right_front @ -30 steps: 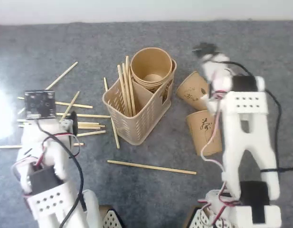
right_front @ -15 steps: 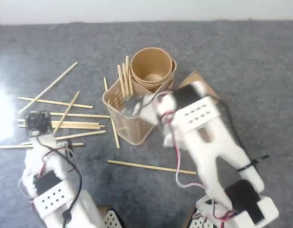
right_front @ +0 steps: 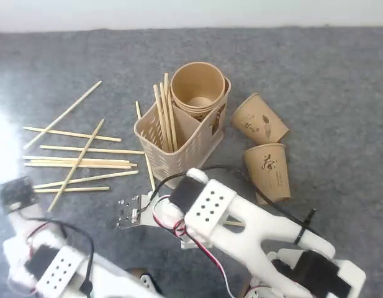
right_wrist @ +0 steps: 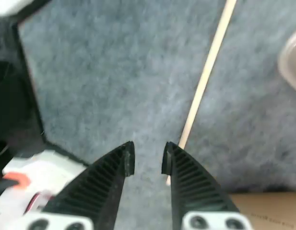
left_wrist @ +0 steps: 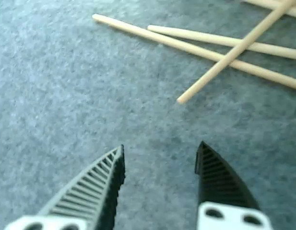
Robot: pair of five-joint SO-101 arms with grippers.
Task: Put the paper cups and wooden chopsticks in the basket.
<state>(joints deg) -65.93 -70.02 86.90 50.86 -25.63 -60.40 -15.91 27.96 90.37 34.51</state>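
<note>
Chopstick (right_wrist: 205,81) lies partly hidden beneath right arm (right_front: 253,226).

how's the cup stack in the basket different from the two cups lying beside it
The cup stack stands upright, mouths up, inside the basket; the loose cups lie on their sides on the carpet. The cup stack is nested; the loose cups are single, not nested. The loose cups show dark print on their sides; the cup stack shows mostly its inside. All are brown paper cups.
</note>
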